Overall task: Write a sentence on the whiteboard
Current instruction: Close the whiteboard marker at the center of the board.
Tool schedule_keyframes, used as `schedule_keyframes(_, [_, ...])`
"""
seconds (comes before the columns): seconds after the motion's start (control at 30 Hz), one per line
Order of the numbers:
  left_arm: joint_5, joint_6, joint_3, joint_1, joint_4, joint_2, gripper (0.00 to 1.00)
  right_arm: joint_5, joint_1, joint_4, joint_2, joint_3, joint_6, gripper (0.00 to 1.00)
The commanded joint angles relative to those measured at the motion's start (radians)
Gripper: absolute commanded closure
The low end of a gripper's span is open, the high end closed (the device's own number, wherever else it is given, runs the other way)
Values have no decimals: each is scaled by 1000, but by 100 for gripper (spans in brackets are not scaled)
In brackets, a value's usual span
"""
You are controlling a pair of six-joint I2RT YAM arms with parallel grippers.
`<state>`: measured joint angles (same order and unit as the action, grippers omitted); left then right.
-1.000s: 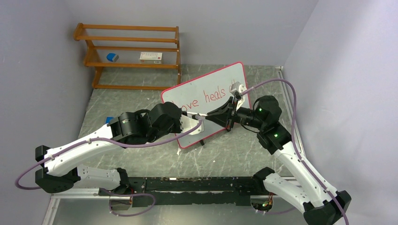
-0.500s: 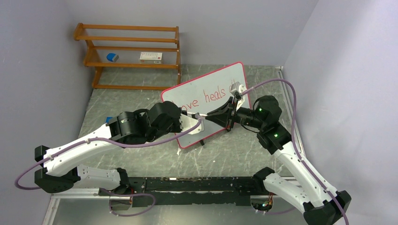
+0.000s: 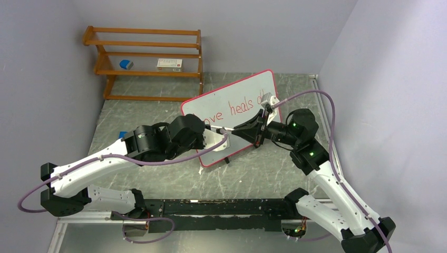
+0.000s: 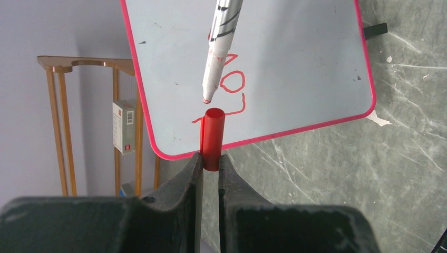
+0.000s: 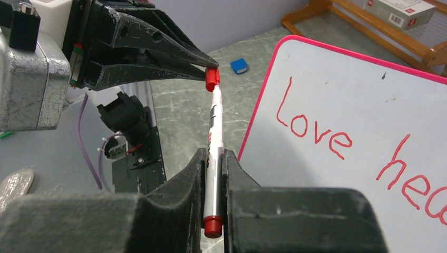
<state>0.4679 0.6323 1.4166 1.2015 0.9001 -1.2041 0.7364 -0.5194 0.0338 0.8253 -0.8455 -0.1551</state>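
Low in the left wrist view, the left fingers (image 4: 184, 179) are clamped on a red cap (image 4: 213, 139), its open end pointing up the frame. Just past it hangs the marker (image 4: 220, 47) tip, nearly lined up, not yet inside. The right fingers (image 5: 182, 184) pinch the marker's body. Farther back on the worktop (image 4: 411, 158) sits the whiteboard (image 4: 295, 63) with the sentence (image 3: 242, 107).

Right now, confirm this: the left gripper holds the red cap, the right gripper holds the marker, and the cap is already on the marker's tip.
The red cap is not on: the left wrist view shows the bare tip of the marker just short of its open mouth. The left gripper does hold the cap, and the right gripper the marker.
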Motion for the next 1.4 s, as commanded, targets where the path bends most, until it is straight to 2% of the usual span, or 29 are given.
schedule_keyframes(0.0, [14,-3,37,7,16,-3,95,25,-6,20,3,-20,11,100])
schedule_keyframes(1.37, [24,1,34,7,34,-19,95,39,-5,-29,10,-10,-14,100])
